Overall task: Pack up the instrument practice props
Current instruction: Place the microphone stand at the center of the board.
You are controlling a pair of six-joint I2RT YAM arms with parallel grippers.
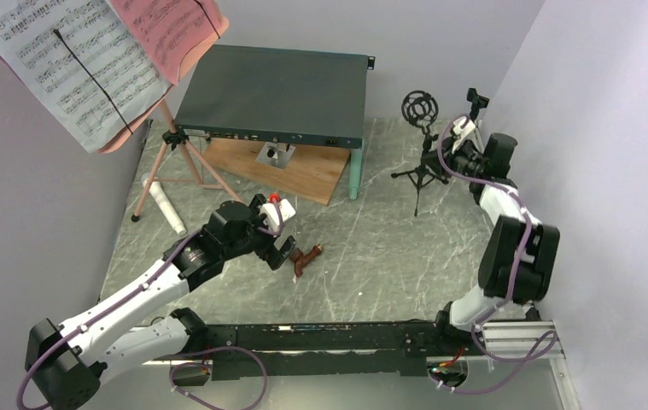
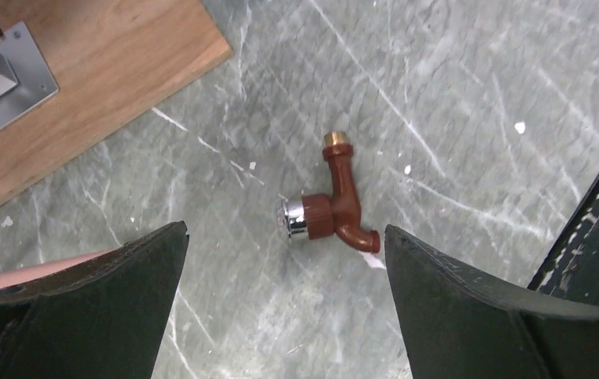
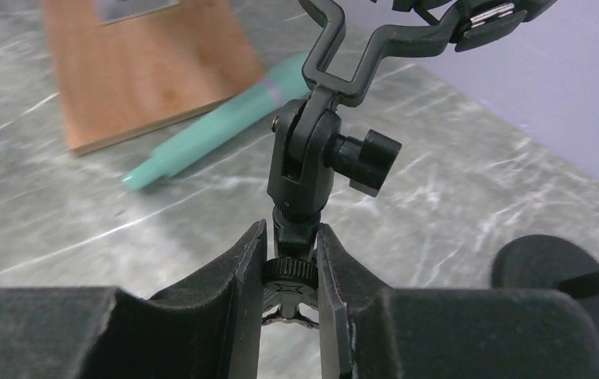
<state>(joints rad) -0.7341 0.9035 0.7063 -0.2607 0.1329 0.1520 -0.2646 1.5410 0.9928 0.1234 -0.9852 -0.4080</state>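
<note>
Starting nearest, with the left arm: stretched low and long from the near left corner toward mid-table, wrist tipped downward. Left gripper (image 2: 286,237) spread about as wide as possible, holding nothing, hovering over a small brown tap piece (image 2: 335,205). Said piece lying flat on the grey marbled table (image 2: 454,95), framed between the two fingers in the wrist view but touching neither. Just past that, a wooden board (image 2: 99,87) with a metal bracket on it, tucked partly under the big dark grey box (image 1: 277,85).

Over to the right arm: folded sharply at the elbow close to the right wall, then reaching away toward the far right corner. Right gripper (image 3: 290,237) pinched narrow on the stem of a black mic mount (image 3: 312,158), right below the swivel knob, round cage up top, held upright. No telling if resting on the table or lifted. Behind it, a mint microphone (image 3: 209,138) lying on the table by the board's edge. Next door, a second black mount (image 1: 423,166) on a round base, clip on top.

Far left: white microphone (image 1: 166,207) lying beside the pink tripod legs (image 1: 162,175). Above those, the pink music desk (image 1: 124,139) carrying white pages (image 1: 55,60) and a pink page (image 1: 175,30).
</note>
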